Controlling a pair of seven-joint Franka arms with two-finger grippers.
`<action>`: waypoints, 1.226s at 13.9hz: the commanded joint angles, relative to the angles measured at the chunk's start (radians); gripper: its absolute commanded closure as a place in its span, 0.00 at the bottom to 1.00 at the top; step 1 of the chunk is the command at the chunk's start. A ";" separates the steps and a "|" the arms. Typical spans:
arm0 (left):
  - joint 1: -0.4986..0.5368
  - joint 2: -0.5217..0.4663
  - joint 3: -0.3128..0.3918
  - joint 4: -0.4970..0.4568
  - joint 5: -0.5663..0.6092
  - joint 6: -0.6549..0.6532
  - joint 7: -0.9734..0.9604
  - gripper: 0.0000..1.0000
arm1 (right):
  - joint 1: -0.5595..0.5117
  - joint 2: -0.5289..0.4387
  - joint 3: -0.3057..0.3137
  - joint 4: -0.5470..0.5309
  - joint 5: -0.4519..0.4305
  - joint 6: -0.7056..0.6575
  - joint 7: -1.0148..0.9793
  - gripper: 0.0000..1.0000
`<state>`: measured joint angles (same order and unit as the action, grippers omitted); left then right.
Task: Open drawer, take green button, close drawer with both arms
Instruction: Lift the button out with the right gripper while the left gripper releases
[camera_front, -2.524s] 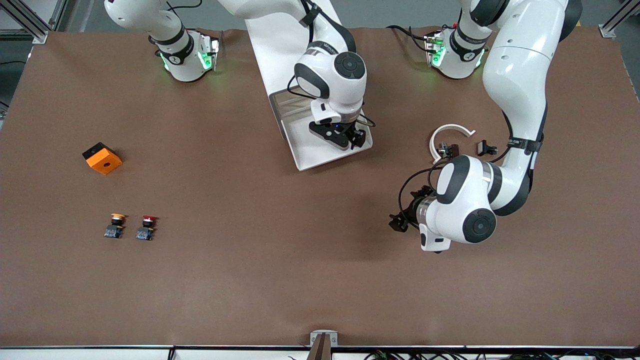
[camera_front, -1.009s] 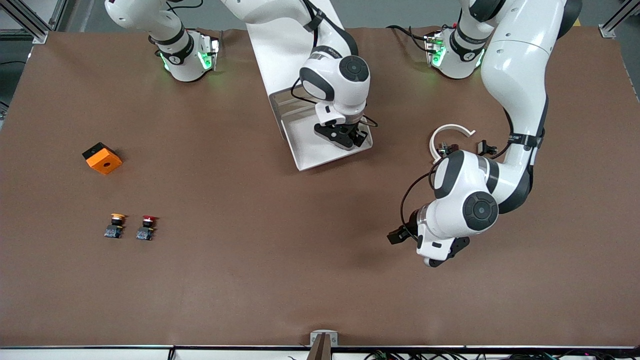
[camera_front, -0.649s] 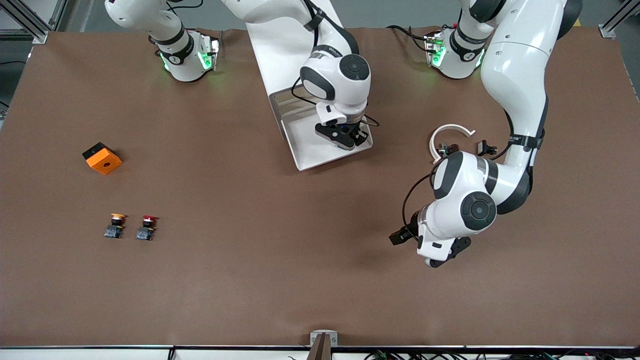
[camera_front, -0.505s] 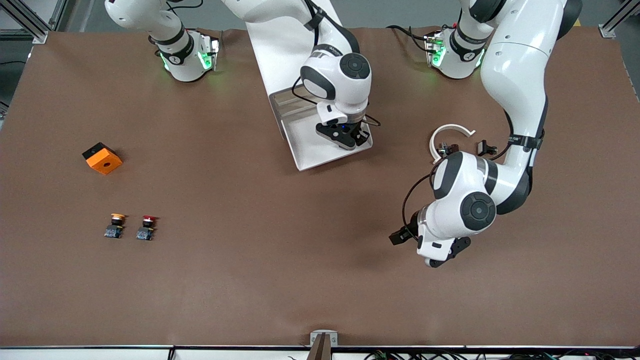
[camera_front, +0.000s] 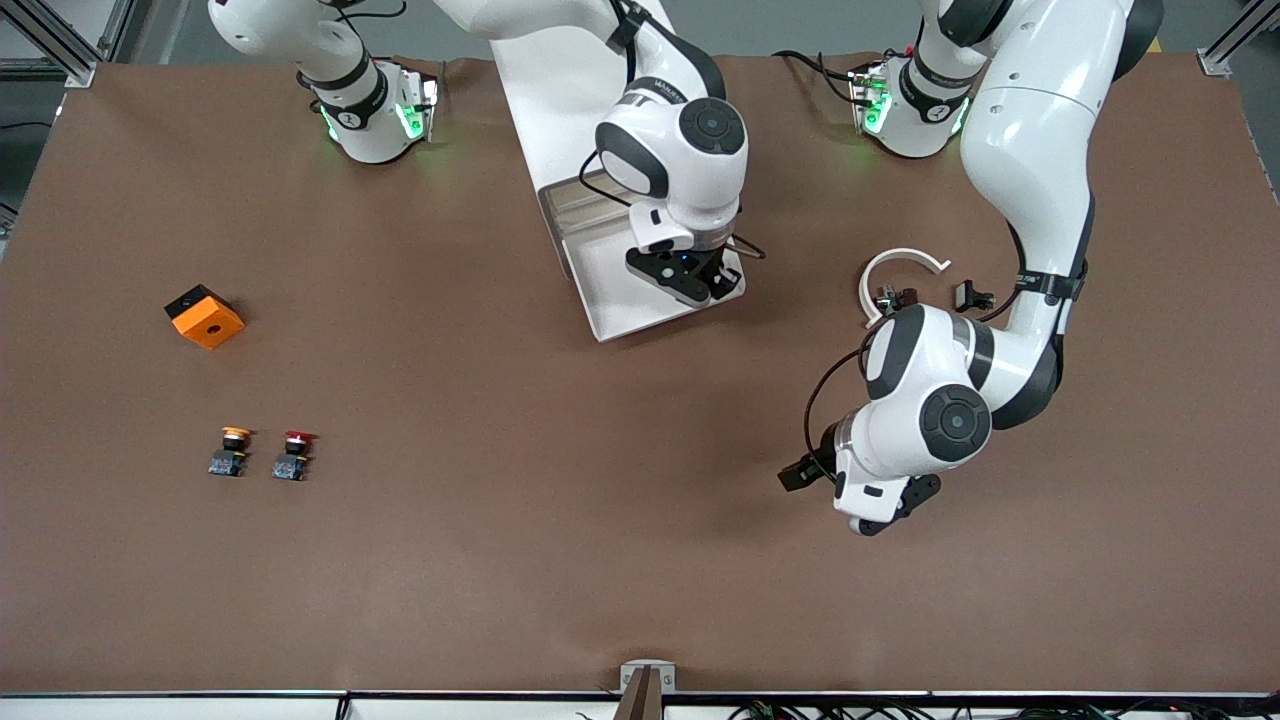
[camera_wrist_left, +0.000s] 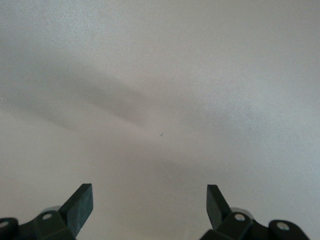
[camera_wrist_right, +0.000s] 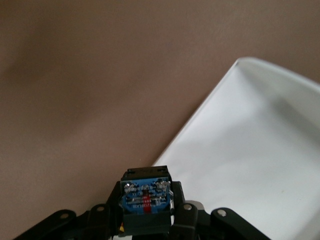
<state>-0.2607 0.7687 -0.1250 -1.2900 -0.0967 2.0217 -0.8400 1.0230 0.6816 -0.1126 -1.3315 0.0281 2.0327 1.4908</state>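
The white drawer (camera_front: 612, 300) stands pulled out of the white cabinet (camera_front: 560, 90). My right gripper (camera_front: 690, 282) hangs over the drawer's corner toward the left arm's end. It is shut on the button (camera_wrist_right: 146, 197), whose blue-grey base shows between the fingers in the right wrist view. The green cap is hidden. The drawer's rim (camera_wrist_right: 200, 120) and bare floor show under the gripper (camera_wrist_right: 146, 220). My left gripper (camera_front: 800, 473) is high over bare table nearer the front camera, open and empty (camera_wrist_left: 150, 207).
An orange block (camera_front: 205, 317), a yellow-capped button (camera_front: 232, 450) and a red-capped button (camera_front: 293, 455) lie toward the right arm's end. A white open ring (camera_front: 900, 268) and small black parts (camera_front: 972, 295) lie beside the left arm.
My right gripper has lifted a little over the drawer's corner with the button in it. My left wrist turned and moved toward the front camera earlier, then stayed still.
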 joint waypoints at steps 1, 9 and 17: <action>-0.009 -0.005 0.007 -0.008 0.018 0.019 0.016 0.00 | -0.081 -0.056 0.011 0.011 0.016 -0.038 -0.096 1.00; -0.081 -0.011 -0.001 -0.017 0.018 0.020 0.015 0.00 | -0.366 -0.168 0.004 -0.044 0.024 -0.121 -0.559 1.00; -0.219 -0.009 0.001 -0.061 0.026 0.019 -0.001 0.00 | -0.671 -0.180 0.002 -0.251 0.013 0.048 -1.026 1.00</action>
<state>-0.4558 0.7693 -0.1298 -1.3161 -0.0960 2.0290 -0.8378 0.4032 0.5349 -0.1304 -1.4851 0.0388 2.0041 0.5383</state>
